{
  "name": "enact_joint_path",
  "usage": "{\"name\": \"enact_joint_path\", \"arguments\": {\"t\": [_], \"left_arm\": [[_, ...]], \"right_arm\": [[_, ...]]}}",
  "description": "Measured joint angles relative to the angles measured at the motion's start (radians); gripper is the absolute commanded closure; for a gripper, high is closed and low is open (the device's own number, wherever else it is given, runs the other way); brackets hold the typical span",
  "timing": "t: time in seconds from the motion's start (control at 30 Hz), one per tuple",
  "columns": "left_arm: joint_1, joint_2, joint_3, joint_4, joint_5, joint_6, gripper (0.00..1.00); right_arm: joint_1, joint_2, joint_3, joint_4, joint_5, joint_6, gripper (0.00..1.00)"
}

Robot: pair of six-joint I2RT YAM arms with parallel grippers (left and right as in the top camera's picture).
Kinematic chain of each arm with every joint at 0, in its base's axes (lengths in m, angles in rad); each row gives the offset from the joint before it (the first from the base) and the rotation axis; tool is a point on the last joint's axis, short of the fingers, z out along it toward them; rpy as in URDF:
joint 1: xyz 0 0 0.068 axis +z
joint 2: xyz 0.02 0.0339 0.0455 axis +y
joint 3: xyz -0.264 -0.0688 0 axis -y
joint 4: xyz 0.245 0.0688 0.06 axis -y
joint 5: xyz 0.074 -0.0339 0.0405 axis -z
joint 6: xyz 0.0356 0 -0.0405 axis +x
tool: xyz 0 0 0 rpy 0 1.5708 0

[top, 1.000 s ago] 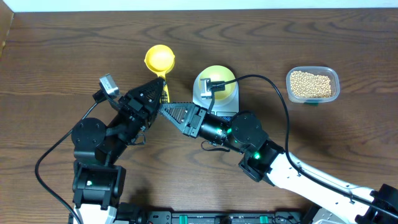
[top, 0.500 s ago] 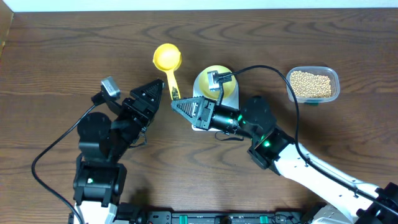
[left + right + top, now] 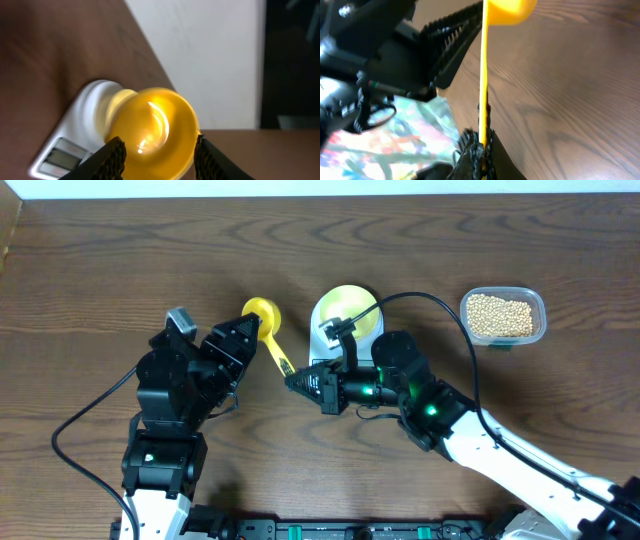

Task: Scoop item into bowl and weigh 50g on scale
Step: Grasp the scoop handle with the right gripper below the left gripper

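Note:
The yellow scoop [image 3: 262,313] is off the table with its handle [image 3: 483,75] clamped in my right gripper [image 3: 298,380], which is shut on it [image 3: 482,145]. My left gripper [image 3: 250,332] is open; in the left wrist view its fingers [image 3: 114,159] stand on either side of the scoop's cup [image 3: 155,130] without clearly touching it. The cup looks empty. The pale yellow bowl [image 3: 345,308] sits on the white scale [image 3: 322,352], just right of the scoop. The beans [image 3: 502,314] lie in a clear tub at the right.
The clear tub [image 3: 538,308] stands near the table's back right. A black cable [image 3: 455,345] arcs over the right arm, next to the bowl. The table's back edge [image 3: 320,196] meets a white wall. The scale's display [image 3: 64,158] faces the front of the table.
The left gripper has let go of the scoop's handle and opened. The right gripper now carries the scoop, which has come back toward the front of the table.

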Motion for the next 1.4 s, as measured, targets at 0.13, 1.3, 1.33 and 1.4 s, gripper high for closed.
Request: {"name": "enact_joint_path", "arguments": {"t": [0.13, 1.3, 1.33, 1.4], "left_arm": [[0.000, 0.002, 0.000, -0.032, -0.036, 0.003, 0.53], [-0.001, 0.063, 0.000, -0.085, -0.014, 0.081, 0.89], [-0.001, 0.063, 0.000, -0.085, -0.013, 0.082, 0.92], [-0.001, 0.063, 0.000, -0.087, -0.012, 0.084, 0.93]], "right_arm": [[0.000, -0.066, 0.000, -0.104, 0.045, -0.102, 0.99], [0.101, -0.117, 0.001, -0.198, 0.262, -0.254, 0.99], [0.097, -0.117, 0.001, -0.201, 0.262, -0.254, 0.99], [0.089, -0.117, 0.001, -0.215, 0.262, -0.254, 0.97]]}}
